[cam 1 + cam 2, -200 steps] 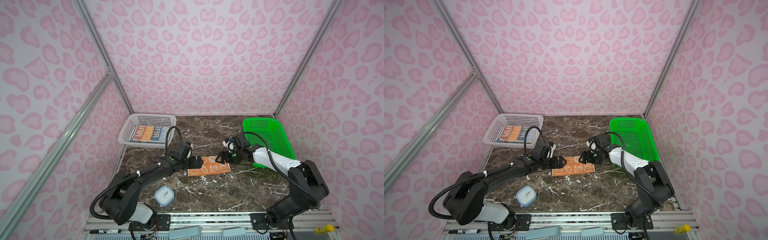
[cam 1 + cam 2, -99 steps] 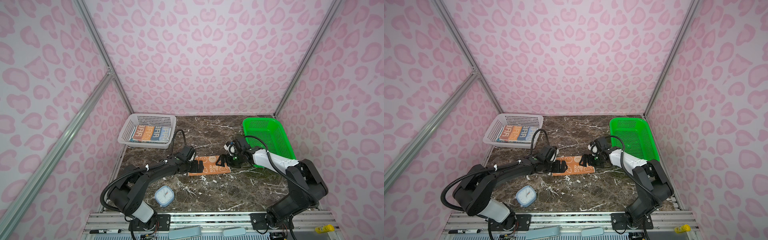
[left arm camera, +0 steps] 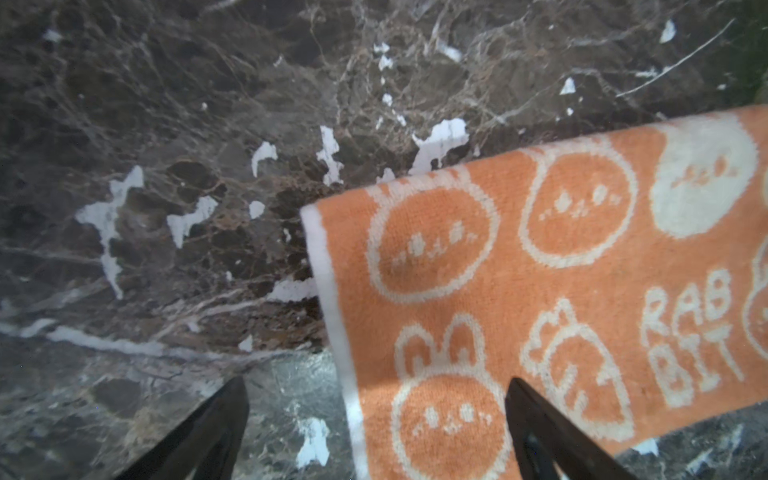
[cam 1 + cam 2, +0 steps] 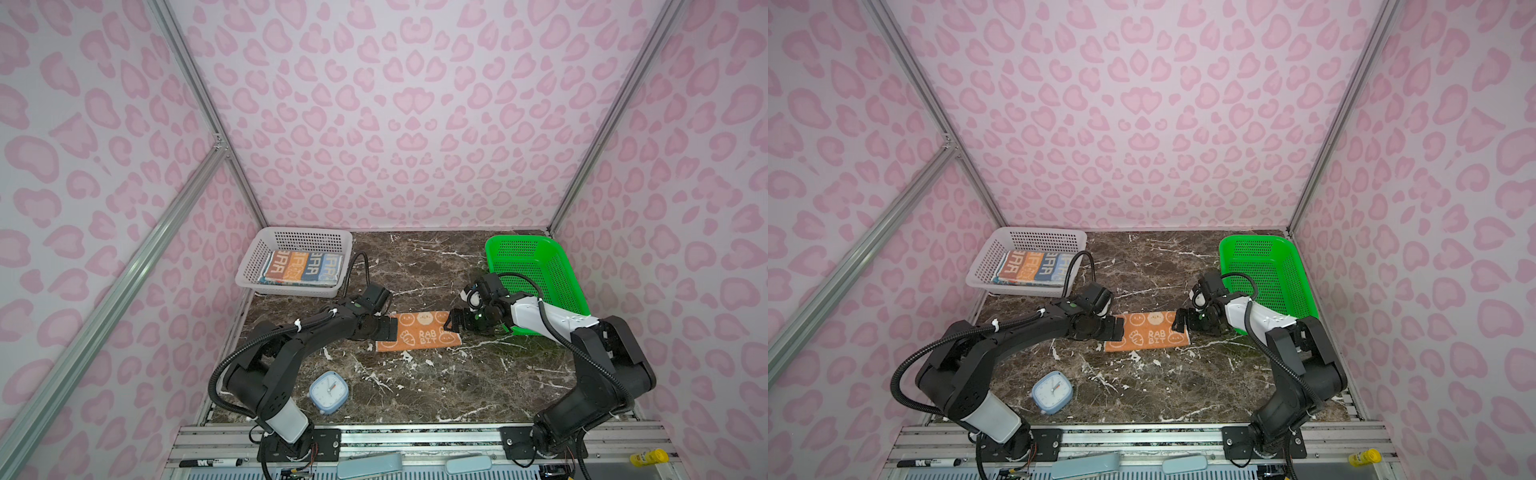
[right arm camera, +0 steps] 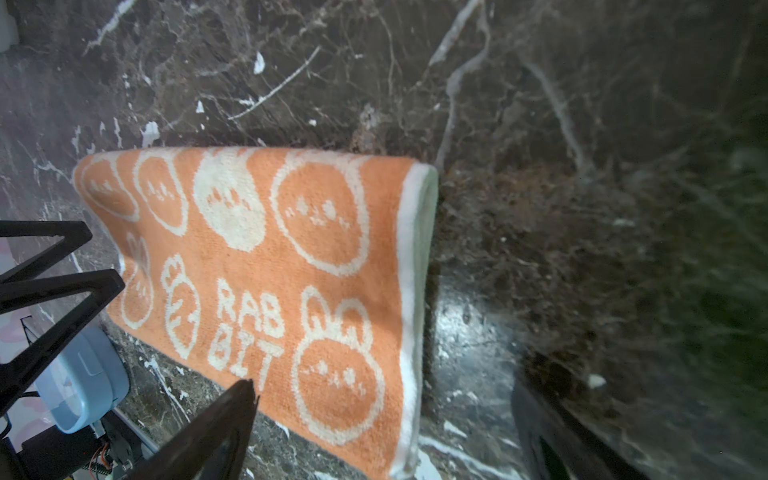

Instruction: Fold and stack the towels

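Orange towel (image 4: 419, 330) lies flat approx mid-bench (image 4: 415, 374) in both top views. It's a long narrow strip w/ bunny faces and "RABBIT" print facing up. In the right wrist view its white-hemmed end looks doubled, i.e. two layers.

Left claw (image 4: 390, 327) sits low at the strip's left end, jaws spread wide, nothing gripped. In the left wrist view one finger (image 3: 540, 428) is over the cloth and the other over bare marble, w/ the white hem btwn them. Can't tell if the tips actually touch the cloth.

Right claw (image 4: 452, 323) is at the opp. end, jaws wide too and holding nothing. In the right wrist view one finger (image 5: 216, 428) is over the towel near its corner and the other is out past the hem, over bare bench.

White basket (image 4: 299, 241) stands back left on the bench. In it a folded towel w/ blue, orange & cream blocks (image 4: 303, 268) lies flat, print up. Edges of more cloth show under it; can't tell which towel that is.

Green basket (image 4: 519, 249) stands back right, just behind the right arm.

Pale-blue alarm clock (image 4: 329, 392) is at the bench's front left, near the left arm's base and well apart from the orange towel.

Black marker (image 4: 210, 462) lies on the metal rail out front, left side.
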Available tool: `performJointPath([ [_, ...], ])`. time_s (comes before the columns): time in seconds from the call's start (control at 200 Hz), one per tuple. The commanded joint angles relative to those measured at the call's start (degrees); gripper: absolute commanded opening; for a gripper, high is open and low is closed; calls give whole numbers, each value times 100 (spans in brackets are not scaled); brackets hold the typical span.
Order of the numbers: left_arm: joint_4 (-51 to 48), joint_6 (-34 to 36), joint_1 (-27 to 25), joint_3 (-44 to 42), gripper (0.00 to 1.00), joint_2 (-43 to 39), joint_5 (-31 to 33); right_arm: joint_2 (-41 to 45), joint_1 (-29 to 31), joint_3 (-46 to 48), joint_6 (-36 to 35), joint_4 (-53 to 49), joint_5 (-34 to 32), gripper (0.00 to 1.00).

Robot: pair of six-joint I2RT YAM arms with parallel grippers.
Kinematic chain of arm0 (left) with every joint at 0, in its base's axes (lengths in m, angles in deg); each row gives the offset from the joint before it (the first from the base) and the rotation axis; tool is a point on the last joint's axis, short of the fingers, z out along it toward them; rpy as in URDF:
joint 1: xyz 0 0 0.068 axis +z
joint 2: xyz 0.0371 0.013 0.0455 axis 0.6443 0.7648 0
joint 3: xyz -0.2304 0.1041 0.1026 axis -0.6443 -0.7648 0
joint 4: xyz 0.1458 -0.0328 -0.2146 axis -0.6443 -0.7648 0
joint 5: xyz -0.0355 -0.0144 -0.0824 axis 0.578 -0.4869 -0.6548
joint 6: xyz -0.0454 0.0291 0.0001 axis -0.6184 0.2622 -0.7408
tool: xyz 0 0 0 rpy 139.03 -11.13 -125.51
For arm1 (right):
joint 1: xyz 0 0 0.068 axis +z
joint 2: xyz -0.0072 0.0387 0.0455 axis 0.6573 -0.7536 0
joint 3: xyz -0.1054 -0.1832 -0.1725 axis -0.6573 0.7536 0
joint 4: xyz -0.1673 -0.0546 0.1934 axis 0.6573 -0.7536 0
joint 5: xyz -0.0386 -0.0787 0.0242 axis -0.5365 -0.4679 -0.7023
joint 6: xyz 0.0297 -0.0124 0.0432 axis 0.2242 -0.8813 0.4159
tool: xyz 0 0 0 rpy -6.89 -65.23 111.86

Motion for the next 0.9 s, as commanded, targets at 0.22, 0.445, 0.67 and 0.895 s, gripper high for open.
performJointPath([
  [0.22, -294, 112, -259, 457, 78, 673, -47, -263, 227, 233, 236, 514, 124, 98],
  [0.445, -339, 84, -275, 423, 45, 815, 127, -426, 448, 163, 312, 588, 155, 98],
  [0.67, -457, 190, -274, 636, 26, 981, 209, -427, 515, 92, 338, 564, 161, 98],
  [0.895, -695, 277, -270, 796, 4, 988, 479, -481, 519, 50, 285, 522, 154, 98],
])
